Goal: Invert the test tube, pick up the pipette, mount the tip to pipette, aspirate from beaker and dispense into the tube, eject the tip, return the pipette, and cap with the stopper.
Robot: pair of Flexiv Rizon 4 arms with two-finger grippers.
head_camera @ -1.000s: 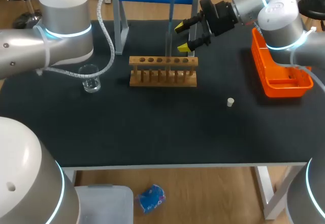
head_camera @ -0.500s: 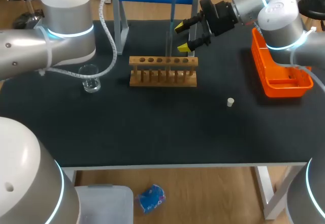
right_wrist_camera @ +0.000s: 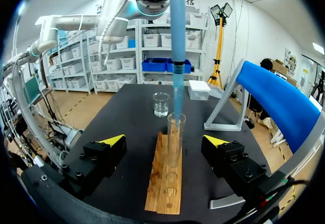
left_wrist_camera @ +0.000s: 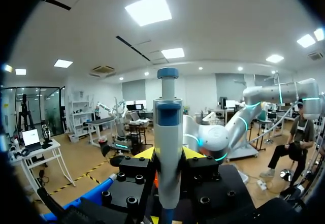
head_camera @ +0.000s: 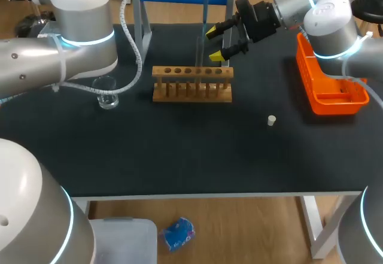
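At the back middle of the table, one clear glass test tube point(right_wrist_camera: 175, 137) stands upright in one wooden rack point(head_camera: 191, 91), open mouth up. The left gripper point(left_wrist_camera: 168, 155) is closed on the pipette point(left_wrist_camera: 167, 112), fingers clamped on both sides of its pale grey body with blue collar and blue plunger button, held vertical above the tube. Its long pale-blue tip point(right_wrist_camera: 176, 89) points straight down, with its end at the tube's mouth. The right gripper point(right_wrist_camera: 164, 140) is spread wide, yellow tips either side of the tube and touching nothing; it holds nothing. One glass beaker point(head_camera: 106, 92) with a little clear liquid sits left of the rack; its white printed marks are too small to read. One small white stopper point(head_camera: 271, 120) lies alone on the black table point(head_camera: 191, 156), right of the rack. One orange basket point(head_camera: 333, 103) sits at the right edge.
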